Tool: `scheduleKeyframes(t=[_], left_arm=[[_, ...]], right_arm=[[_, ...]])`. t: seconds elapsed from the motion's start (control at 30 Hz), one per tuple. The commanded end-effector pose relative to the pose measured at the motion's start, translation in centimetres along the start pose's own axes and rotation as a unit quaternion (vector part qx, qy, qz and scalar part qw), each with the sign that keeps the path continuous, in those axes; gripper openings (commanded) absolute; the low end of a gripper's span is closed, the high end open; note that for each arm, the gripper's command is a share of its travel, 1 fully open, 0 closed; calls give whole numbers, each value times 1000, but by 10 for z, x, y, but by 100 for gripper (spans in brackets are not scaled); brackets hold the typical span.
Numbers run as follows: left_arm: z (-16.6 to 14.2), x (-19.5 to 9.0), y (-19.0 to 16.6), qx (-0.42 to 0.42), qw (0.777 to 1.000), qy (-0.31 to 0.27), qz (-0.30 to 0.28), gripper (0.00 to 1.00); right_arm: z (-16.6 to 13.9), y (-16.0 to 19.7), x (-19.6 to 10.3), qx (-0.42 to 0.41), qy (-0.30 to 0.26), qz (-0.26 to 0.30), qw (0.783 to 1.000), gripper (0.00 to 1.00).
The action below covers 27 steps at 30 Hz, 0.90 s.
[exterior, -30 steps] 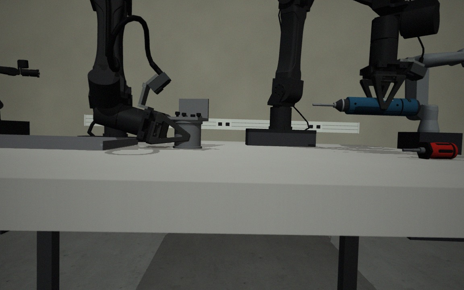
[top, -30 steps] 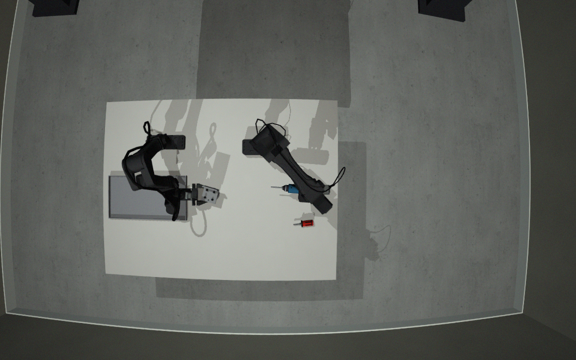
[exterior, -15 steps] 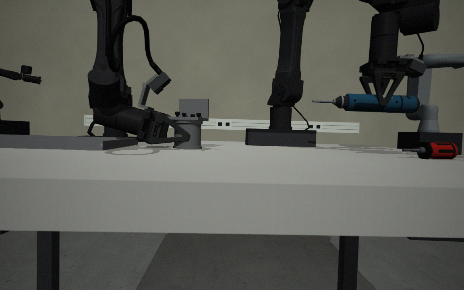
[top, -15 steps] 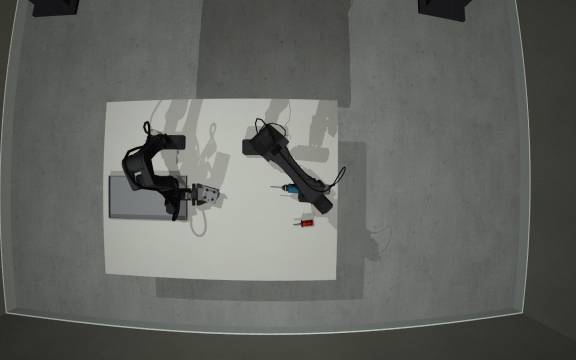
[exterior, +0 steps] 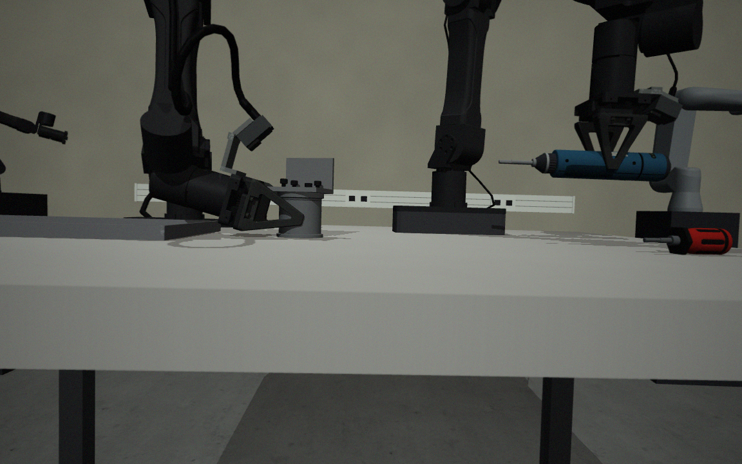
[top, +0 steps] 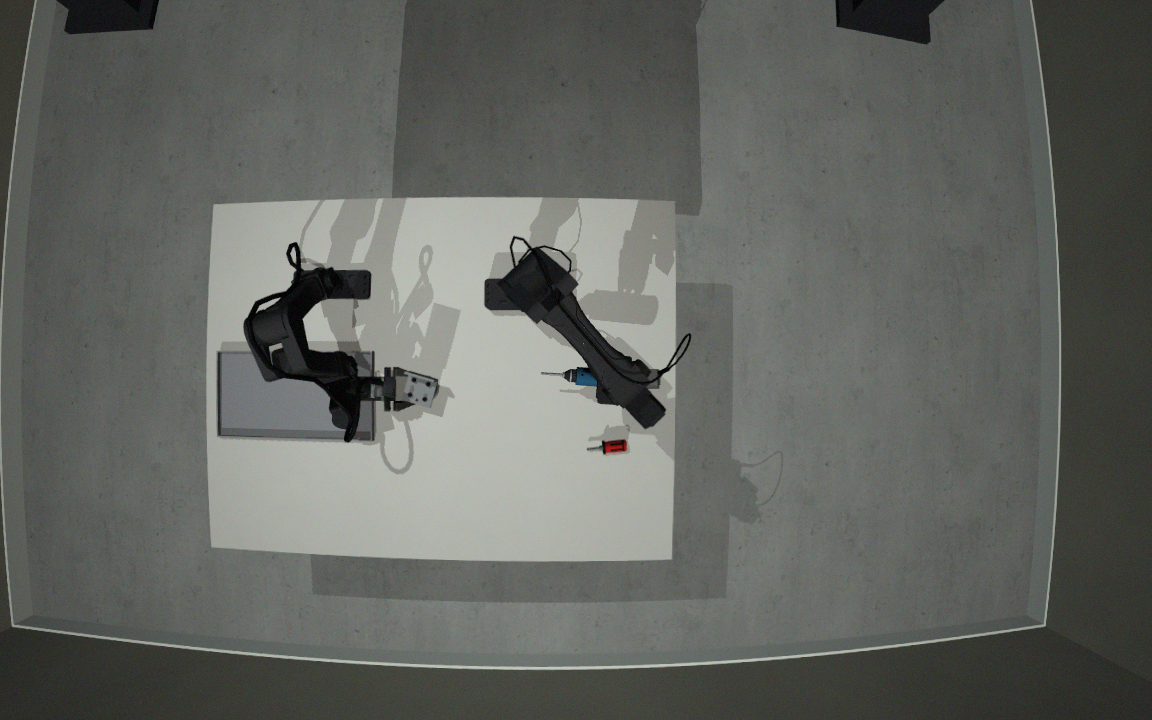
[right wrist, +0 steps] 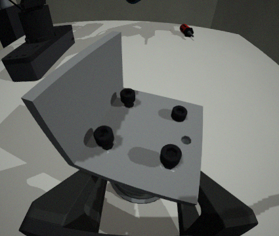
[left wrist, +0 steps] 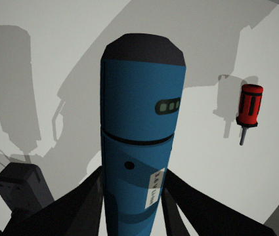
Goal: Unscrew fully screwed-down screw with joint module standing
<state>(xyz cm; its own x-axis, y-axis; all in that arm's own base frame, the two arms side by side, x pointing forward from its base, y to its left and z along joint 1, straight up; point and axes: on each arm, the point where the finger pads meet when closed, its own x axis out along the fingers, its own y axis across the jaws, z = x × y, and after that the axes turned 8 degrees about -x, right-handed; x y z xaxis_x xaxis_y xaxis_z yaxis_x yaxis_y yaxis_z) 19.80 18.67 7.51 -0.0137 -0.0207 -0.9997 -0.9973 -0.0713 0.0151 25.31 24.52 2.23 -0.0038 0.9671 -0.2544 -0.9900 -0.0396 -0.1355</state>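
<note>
Matte black arms [top: 602,335] [top: 280,335] with looping black cables [top: 677,358] [exterior: 234,63] and angular, open-framed triangular fingers [exterior: 627,138].

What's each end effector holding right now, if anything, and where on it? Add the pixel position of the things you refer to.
Left end effector [exterior: 611,164] [left wrist: 133,196]: electric screwdriver [top: 586,377] [exterior: 578,164] [left wrist: 139,98], mid-barrel. Right end effector [exterior: 299,218]: joint module [exterior: 308,210], around its round body, below the bracket [exterior: 310,171] [right wrist: 152,131].

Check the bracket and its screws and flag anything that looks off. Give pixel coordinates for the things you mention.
Three screws [right wrist: 104,134] [right wrist: 127,95] [right wrist: 171,155] stand proud of the bracket [right wrist: 149,131], while the fourth screw [right wrist: 179,113] sits lower, apparently fully down. That unevenness looks odd, though the task implies it. No damage shows.
</note>
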Motion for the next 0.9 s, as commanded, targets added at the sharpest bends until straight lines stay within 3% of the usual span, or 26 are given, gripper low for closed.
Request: scheduleKeyframes(t=[0.0, 0.87], left_arm=[[6, -24, -11, 12, 999, -28, -24, 42], [8, -29, -14, 14, 999, -35, -30, 42]], right_arm=[[3, 0, 1, -5, -4, 2, 1000, 59], [3, 0, 1, -5, -4, 2, 1000, 59]])
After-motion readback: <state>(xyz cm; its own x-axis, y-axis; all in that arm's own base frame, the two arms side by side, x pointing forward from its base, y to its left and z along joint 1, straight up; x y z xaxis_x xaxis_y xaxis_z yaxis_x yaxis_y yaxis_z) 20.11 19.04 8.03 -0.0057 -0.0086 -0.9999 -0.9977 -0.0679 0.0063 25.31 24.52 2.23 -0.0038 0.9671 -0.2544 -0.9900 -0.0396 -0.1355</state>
